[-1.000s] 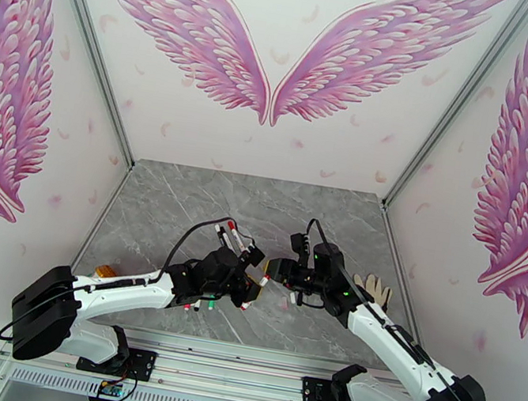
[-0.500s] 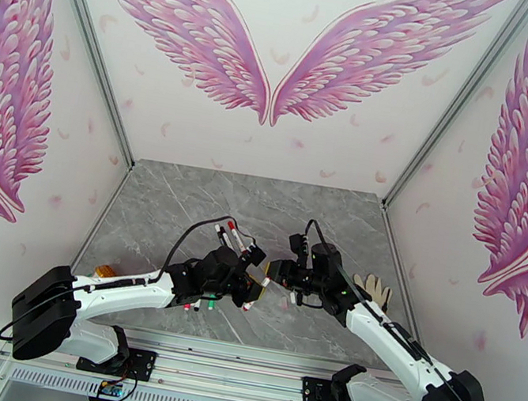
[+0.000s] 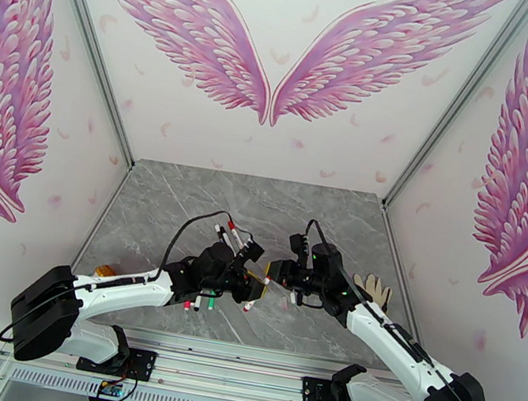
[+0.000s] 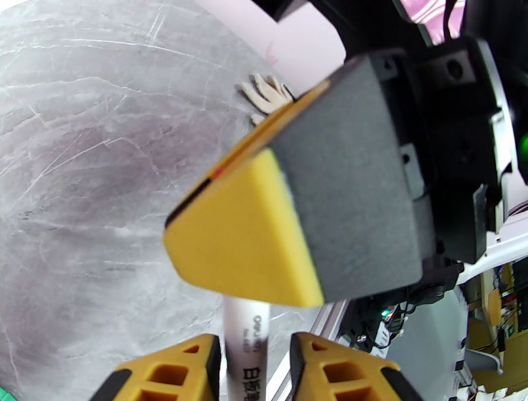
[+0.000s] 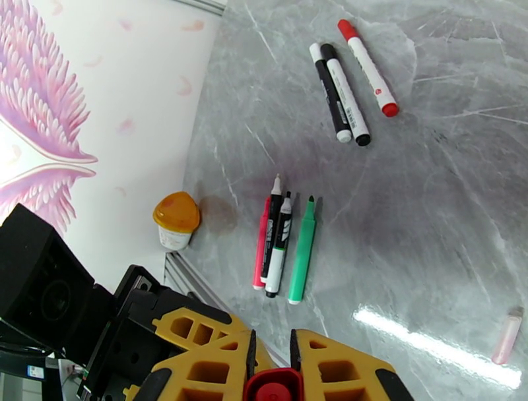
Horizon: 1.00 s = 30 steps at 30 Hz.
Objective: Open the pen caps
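Observation:
A white pen [image 4: 245, 343] with printed lettering stands between my left gripper's [image 4: 249, 359] yellow fingers, with a small gap on each side, so the jaws are open around the barrel. Its upper end runs behind the big grey and yellow fingers [image 4: 297, 217] of my right gripper. My right gripper [image 5: 272, 369] is shut on the pen's red cap [image 5: 274, 388]. From above, the two grippers [image 3: 246, 273] [image 3: 274, 271] meet over the table's middle, with the pen [image 3: 255, 294] slanting between them.
Three capped pens [image 5: 350, 86] lie at the far side. Several uncapped pens, pink, black, white and green [image 5: 280, 247], lie near the left arm. An orange-lidded cup [image 5: 176, 221] sits by the left wall, a hand-shaped piece [image 3: 374, 288] at the right and a small pink piece [image 5: 507, 338].
My left arm has barely moved. The right arm has hardly moved.

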Available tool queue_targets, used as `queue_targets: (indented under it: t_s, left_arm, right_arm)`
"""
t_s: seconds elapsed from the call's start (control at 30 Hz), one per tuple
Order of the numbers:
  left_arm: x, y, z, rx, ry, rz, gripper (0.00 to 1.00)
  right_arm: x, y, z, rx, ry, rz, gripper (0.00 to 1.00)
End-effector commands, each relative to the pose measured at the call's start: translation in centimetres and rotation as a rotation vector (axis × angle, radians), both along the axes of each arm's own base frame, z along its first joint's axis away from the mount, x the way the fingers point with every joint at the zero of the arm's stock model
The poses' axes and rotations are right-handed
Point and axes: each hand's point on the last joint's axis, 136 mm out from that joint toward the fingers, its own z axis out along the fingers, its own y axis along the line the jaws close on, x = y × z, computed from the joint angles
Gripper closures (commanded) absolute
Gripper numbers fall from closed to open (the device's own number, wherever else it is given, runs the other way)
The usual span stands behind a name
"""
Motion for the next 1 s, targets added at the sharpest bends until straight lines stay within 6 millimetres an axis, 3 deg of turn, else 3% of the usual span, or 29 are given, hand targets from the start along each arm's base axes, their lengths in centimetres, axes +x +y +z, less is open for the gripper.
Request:
queue_targets:
  t_s: [0.0, 0.13, 0.23, 0.57, 0.83, 0.97]
  left_arm:
    - [-1.0, -0.4, 0.5, -0.052, 0.024, -0.050, 0.65]
    - [-1.2, -0.6, 0.4, -0.062, 0.032, -0.066, 0.66]
    - [-1.3, -0.8, 0.3, -0.060, 0.036, -0.073, 0.75]
    - [-1.1, -0.7, -0.3, -0.034, 0.042, -0.063, 0.89]
    - [-0.4, 1.2, -2.5, 0.257, -0.108, 0.048, 0.94]
    - [-0.9, 0.9, -2.6, 0.291, -0.137, 0.040, 0.94]
  right_arm:
    - [-0.1, 0.6, 1.9, 0.059, -0.030, 0.010, 0.85]
    - [-0.2, 0.8, 2.6, 0.087, -0.037, 0.020, 0.85]
    - [-0.3, 0.8, 2.7, 0.091, -0.038, 0.020, 0.85]
    - [-0.4, 0.6, 2.8, 0.095, -0.043, 0.013, 0.86]
    - [0.9, -2.9, 0.7, -0.101, 0.028, -0.188, 0.91]
    - [1.2, -4.1, 1.0, -0.106, 0.031, -0.253, 0.92]
